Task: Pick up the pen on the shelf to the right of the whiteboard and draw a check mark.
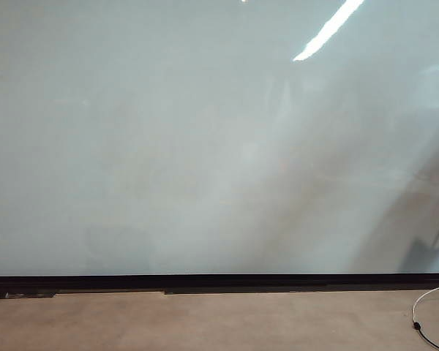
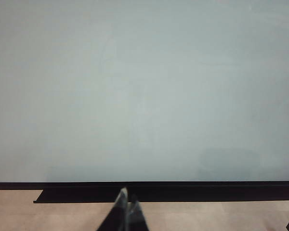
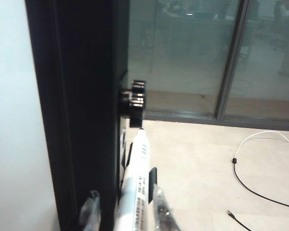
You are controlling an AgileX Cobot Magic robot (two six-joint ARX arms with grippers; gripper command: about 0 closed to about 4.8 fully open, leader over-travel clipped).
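Right gripper point(image 3: 123, 211): its 2 translucent fingers point(image 3: 160, 207) are flanking the pen point(image 3: 135, 187), 1 on each side and just beside the barrel; whether they are already pressing on it cannot be told, so the grasp is judged as forming rather than complete. The gripper is working at the whiteboard's right edge, beside the thick black frame point(image 3: 77, 120), because the pen is resting there on a small black shelf fitting point(image 3: 135, 101) fixed to that frame. The pen is lying lengthwise between the fingers, its white barrel carrying black lettering, and is pointing toward the fitting. Beyond it, a pale smooth floor point(image 3: 197, 173) is carrying a thin cable point(image 3: 260, 190), black along most of its length, and glass wall panels are standing behind.

Left gripper point(image 2: 126, 204): its 2 fingers are meeting at the tips and holding nothing. It is waiting low in front of the board, apparently idle while the other arm is fetching the pen.

Whiteboard point(image 1: 205, 146): a large, glossy, flat white panel with a thin black lower edge, reflecting ceiling lights. No check mark is showing on it, so the drawing step is judged not yet begun.
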